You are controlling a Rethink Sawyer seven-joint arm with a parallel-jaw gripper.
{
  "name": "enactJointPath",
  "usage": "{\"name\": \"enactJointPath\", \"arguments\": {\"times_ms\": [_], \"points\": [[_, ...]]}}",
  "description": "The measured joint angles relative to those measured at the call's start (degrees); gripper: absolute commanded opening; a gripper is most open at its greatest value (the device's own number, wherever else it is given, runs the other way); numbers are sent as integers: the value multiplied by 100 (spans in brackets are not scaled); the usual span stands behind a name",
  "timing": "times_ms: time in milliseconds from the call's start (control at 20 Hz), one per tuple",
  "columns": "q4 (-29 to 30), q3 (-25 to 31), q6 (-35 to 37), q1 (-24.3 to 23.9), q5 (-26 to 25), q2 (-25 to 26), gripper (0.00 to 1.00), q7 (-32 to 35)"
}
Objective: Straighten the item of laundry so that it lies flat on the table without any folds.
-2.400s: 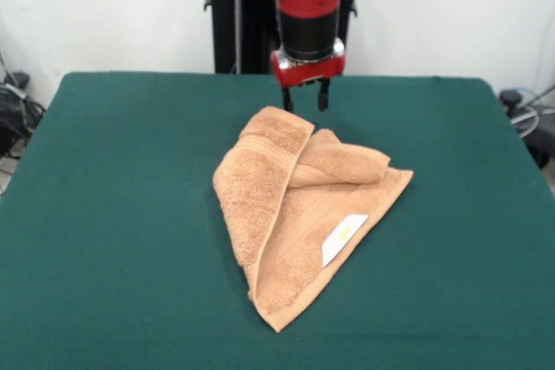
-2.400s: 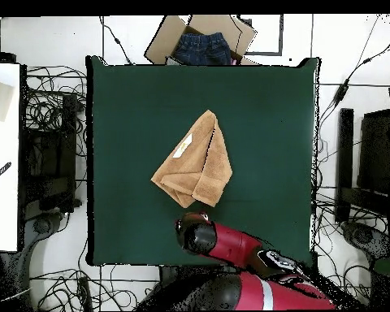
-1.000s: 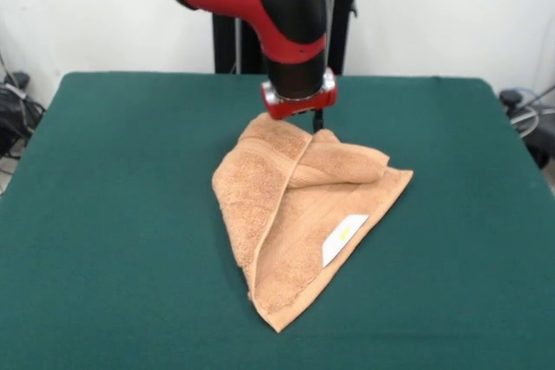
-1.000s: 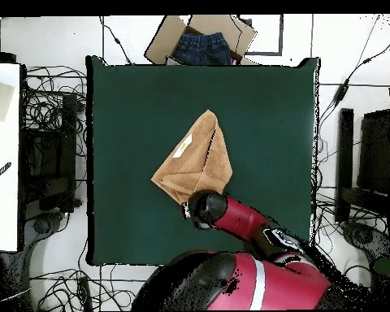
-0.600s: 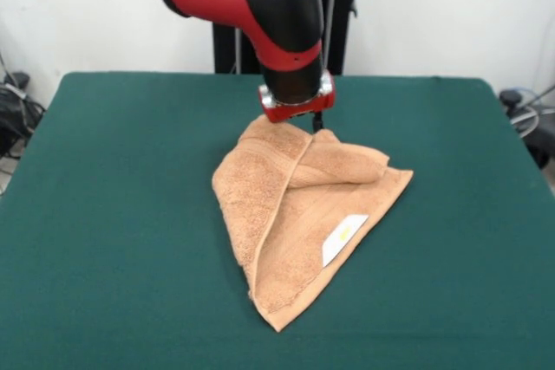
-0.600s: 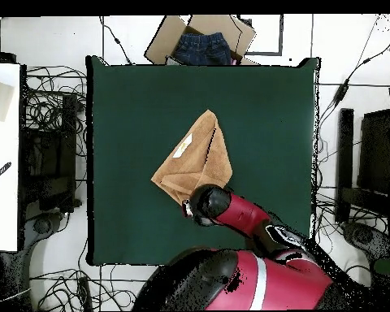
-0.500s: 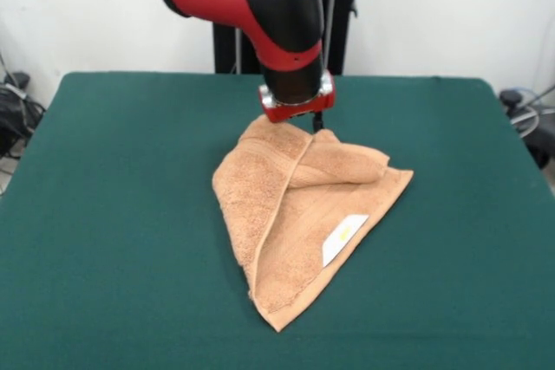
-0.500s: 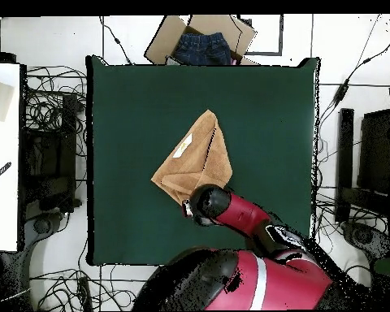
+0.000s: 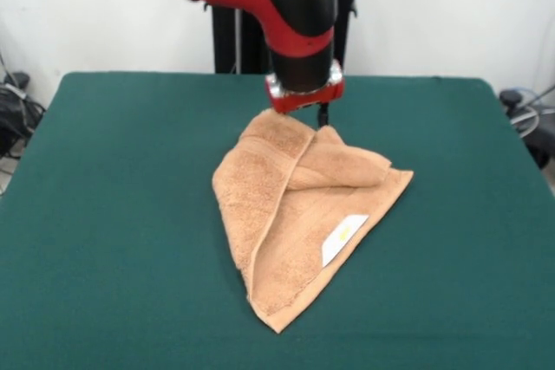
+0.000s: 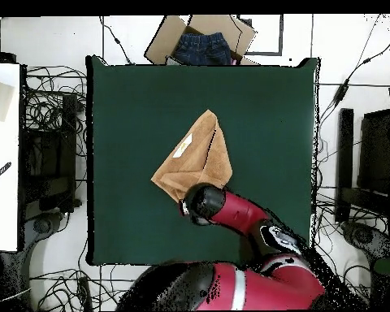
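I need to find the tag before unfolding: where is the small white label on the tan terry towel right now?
In the front view, the small white label lies on the tan terry towel's lower right flap, near its right edge, well away from the pincer.

Tan terry towel [image 9: 295, 214] folded into rough triangle on green table [image 9: 113, 214], layers overlapping, white label [image 9: 343, 237] face up; folded far corner lies directly under the fingers [image 9: 323, 115].

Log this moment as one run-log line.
towel: folded, not flat, label up | gripper: at towel's far corner, grip unclear | table: towel near middle | status: unfolding not done
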Motion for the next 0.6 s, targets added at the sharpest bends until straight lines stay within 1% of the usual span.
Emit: {"name": "enactJointPath", "arguments": {"times_ms": [50, 200, 250, 500, 600], "points": [[3, -100, 164, 181, -2, -195, 100, 0], [-10, -220, 439, 388, -4, -426, 100, 0], [-35, -298, 743, 546, 0, -628, 100, 0], [-127, -462, 1259, 735, -1, -930, 100, 0], [-147, -496, 1309, 745, 9, -976, 100, 0]]}}
